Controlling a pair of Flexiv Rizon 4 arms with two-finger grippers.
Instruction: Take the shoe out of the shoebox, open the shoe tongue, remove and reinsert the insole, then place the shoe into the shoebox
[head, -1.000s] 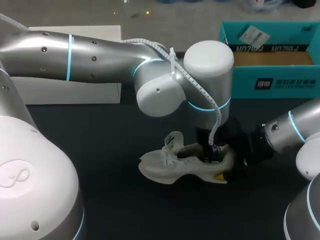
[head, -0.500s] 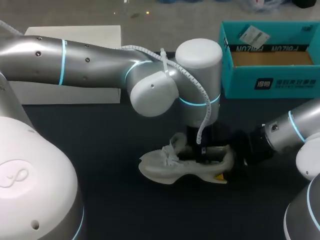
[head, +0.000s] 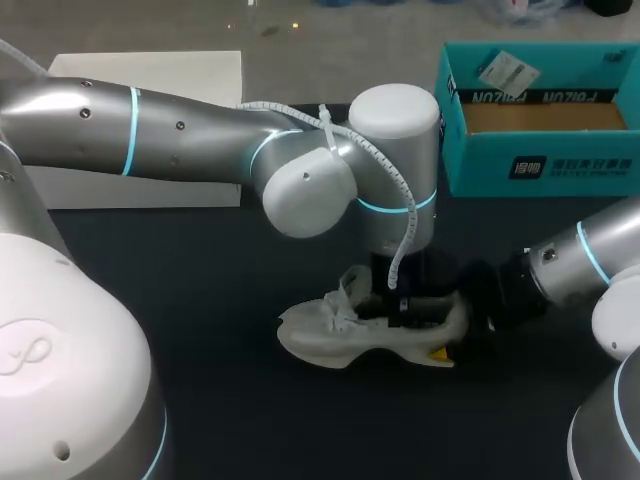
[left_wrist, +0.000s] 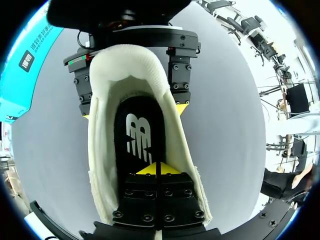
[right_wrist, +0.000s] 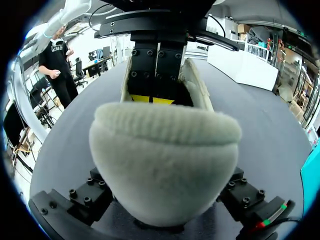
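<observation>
Though half hidden, right hand (left_wrist: 133, 102) apparently pinching the shoe (head: 322, 342) heel; left hand (left_wrist: 159, 170) pressed together inside it

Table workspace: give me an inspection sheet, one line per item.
Surface: dark table, shoe resting on it.
Job's things: white shoe outside the open teal shoebox; black insole inside the shoe.
Clutter: white box at far left.
Grippers: left gripper fingers shut, inside the shoe over the insole; right gripper shut on the shoe's heel.
Cables: white coiled cable on the left arm, hanging above the shoe.
Surroundings: a person standing, office chairs and desks.
</observation>
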